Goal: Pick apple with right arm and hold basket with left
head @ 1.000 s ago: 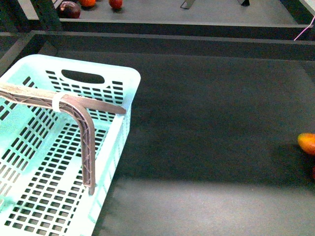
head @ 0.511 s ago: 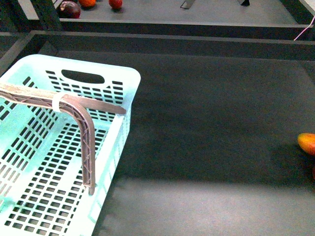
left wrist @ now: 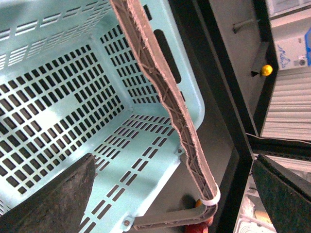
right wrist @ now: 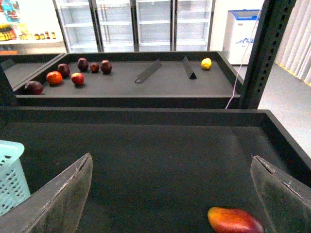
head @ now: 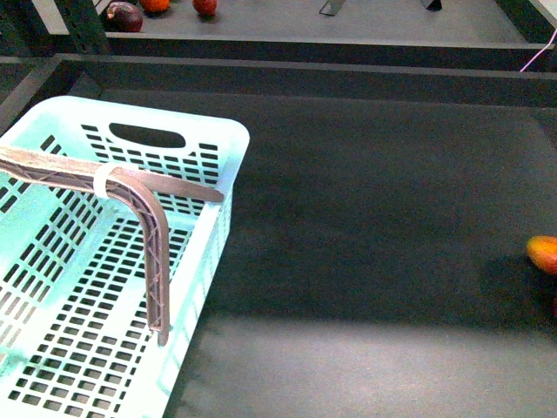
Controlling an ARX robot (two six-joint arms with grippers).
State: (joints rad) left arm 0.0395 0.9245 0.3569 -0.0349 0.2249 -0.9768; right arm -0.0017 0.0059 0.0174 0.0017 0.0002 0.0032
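Early stage here, and neither half of the job is judged done. The basket point(head: 228, 139) is seen at the left of the dark tray point(head: 365, 218), empty. Its grey-brown handle with a white band is hung over its right-hand wall. Whether the wall is actually touched cannot be told. In the left wrist view the left gripper point(left wrist: 173, 156) is shown with its pads spread wide and nothing between them, so the basket is not yet held.

Over to the other side: the right gripper point(right wrist: 171, 155) is held wide apart too, well above the tray floor, with nothing pinched. The apple is plainly shown at the bottom right of the right wrist view. Only a part of it is caught at the very right edge of the front view. Small fruits point(right wrist: 77, 78) are also lined up on the far shelf.

So both the reach and grasp on the apple and a firm hold on the basket are left to do.

Against the earlier frames, almost nothing is changed: the handle and basket are shifted a touch rightward at most, and the apple is found in the same spot.
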